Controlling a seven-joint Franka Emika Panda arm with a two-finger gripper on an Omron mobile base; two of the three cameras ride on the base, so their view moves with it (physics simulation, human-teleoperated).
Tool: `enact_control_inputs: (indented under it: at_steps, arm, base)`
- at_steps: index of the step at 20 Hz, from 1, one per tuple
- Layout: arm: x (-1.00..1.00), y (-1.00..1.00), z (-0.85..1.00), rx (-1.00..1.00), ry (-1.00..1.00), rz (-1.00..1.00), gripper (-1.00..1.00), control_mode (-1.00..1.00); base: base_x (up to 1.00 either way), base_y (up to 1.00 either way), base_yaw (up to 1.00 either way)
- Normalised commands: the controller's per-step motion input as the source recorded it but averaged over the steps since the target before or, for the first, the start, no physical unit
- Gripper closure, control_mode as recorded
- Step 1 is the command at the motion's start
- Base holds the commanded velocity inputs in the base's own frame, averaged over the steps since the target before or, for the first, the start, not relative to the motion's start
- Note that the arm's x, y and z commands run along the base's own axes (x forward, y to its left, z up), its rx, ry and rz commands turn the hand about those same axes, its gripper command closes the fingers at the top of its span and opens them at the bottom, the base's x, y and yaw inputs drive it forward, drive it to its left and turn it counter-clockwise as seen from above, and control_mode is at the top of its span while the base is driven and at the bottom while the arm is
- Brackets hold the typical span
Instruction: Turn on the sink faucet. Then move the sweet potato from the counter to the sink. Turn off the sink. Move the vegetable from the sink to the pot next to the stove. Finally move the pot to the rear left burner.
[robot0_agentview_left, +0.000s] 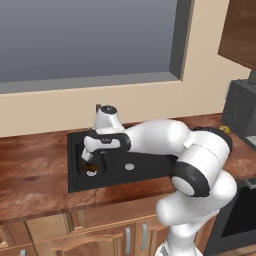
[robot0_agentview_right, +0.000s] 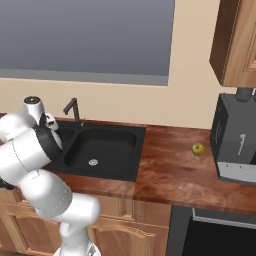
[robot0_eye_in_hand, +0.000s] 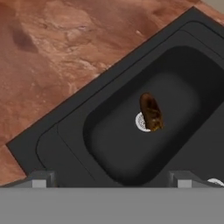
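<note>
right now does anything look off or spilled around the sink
Nothing stands out. The sweet potato lies in the sink beside the drain, as the task wants, and no water or spill shows. The open gripper hangs above the basin.

Sweet potato (robot0_eye_in_hand: 151, 111) in sink (robot0_eye_in_hand: 70, 131) by drain (robot0_eye_in_hand: 140, 122); counter (robot0_agentview_right: 175, 170) right of sink.

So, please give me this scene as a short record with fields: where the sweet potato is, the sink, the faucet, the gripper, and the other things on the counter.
sweet potato: lies in the sink basin, partly over the drain
sink: black basin set in the brown wooden counter
faucet: black, at the rear edge of the sink; no water visible
gripper: open, above the sink, holds nothing
small yellow-green fruit: on the counter, right of the sink
dark appliance: on the counter, right of the fruit
</note>
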Motion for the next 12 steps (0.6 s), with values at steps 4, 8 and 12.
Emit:
enact_control_inputs:
  at_steps: [4,8,12]
  arm:
    - [0.25,0.00,-0.27,0.00,0.00,-0.04,-1.00,-1.00]
    - [0.30,0.00,-0.25,0.00,0.01,-0.03,-1.00,-1.00]
    - [0.28,0.00,-0.33,0.00,0.01,-0.03,-1.00,-1.00]
  base:
    - [0.00,0.00,0.00]
    - [0.00,0.00,0.00]
    - [0.00,0.00,0.00]
